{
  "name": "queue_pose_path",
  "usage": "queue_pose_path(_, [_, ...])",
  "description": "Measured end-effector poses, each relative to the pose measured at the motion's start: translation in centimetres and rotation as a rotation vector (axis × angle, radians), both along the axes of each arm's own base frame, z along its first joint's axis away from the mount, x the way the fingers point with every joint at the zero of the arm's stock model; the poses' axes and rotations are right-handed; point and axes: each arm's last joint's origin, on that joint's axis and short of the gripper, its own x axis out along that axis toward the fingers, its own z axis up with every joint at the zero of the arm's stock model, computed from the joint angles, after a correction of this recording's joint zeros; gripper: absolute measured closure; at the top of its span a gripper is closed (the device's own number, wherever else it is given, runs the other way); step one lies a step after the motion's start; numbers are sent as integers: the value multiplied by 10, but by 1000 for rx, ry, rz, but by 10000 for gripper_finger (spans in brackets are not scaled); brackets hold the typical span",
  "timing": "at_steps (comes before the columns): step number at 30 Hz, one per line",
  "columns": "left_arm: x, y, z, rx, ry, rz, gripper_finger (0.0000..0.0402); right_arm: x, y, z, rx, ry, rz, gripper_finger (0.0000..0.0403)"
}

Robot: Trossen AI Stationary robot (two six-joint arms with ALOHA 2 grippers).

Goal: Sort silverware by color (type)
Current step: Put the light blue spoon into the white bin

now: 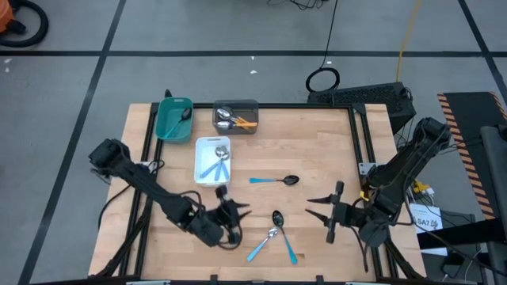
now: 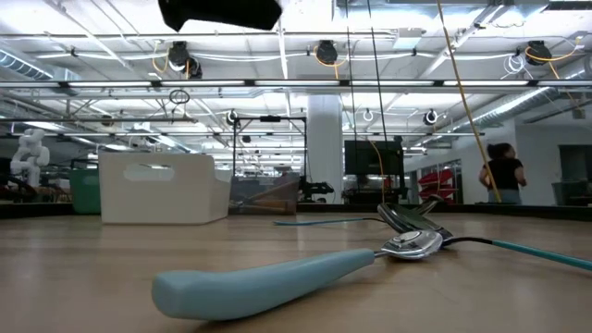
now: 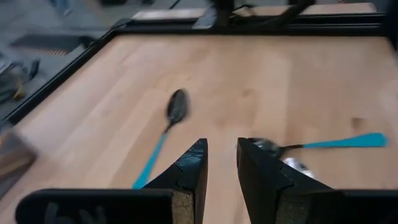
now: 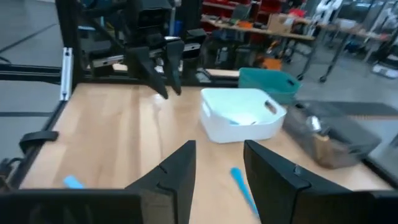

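Three spoons with light-blue handles lie flat on the wooden table. One with a black bowl [image 1: 275,180] [image 3: 168,127] lies alone mid-table. A silver-bowled spoon [image 1: 264,243] [image 2: 277,280] and a black-bowled one [image 1: 285,237] lie crossed near the table's near edge. More spoons rest in the white tray [image 1: 212,161], the grey tray [image 1: 236,116] and the teal tray [image 1: 174,119]. My left gripper [image 1: 242,210] [image 3: 221,155] is open, hovering left of the crossed pair. My right gripper [image 1: 313,207] [image 4: 217,162] is open, to their right, facing the left one.
The three trays stand together at the table's far left: teal [image 4: 267,81], grey [image 4: 329,134], white [image 4: 242,115]. A black frame rims the table [image 1: 360,127]. Bare wood lies across the far right. A person [image 2: 504,171] stands in the room behind.
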Motion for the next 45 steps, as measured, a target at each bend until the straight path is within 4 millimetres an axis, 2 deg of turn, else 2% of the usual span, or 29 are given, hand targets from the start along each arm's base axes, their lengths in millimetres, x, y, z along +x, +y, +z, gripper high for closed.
queue_pose_path(5, [8,-30,-17,31,-44,-166,314,4,5,-9,18,21,6,273])
queue_pose_path(9, [13,-53,-35,-164,-31,-401,314,7,10,-19,11,40,-2,273])
queue_pose_path(13, [17,-67,-48,-265,-57,-483,314,10,13,-26,18,50,-11,273])
queue_pose_path(18, [30,-80,-49,-224,-21,-363,314,12,16,-32,81,43,-29,273])
queue_pose_path(26, [44,-134,-41,-65,177,-169,314,14,22,-41,247,92,27,273])
queue_pose_path(33, [39,-165,-42,-84,283,-46,314,15,30,-55,298,101,9,273])
queue_pose_path(39, [27,-179,-67,-122,288,35,314,18,33,-66,323,111,-16,273])
queue_pose_path(45, [21,-177,-70,-81,222,118,314,19,35,-70,343,109,-28,273])
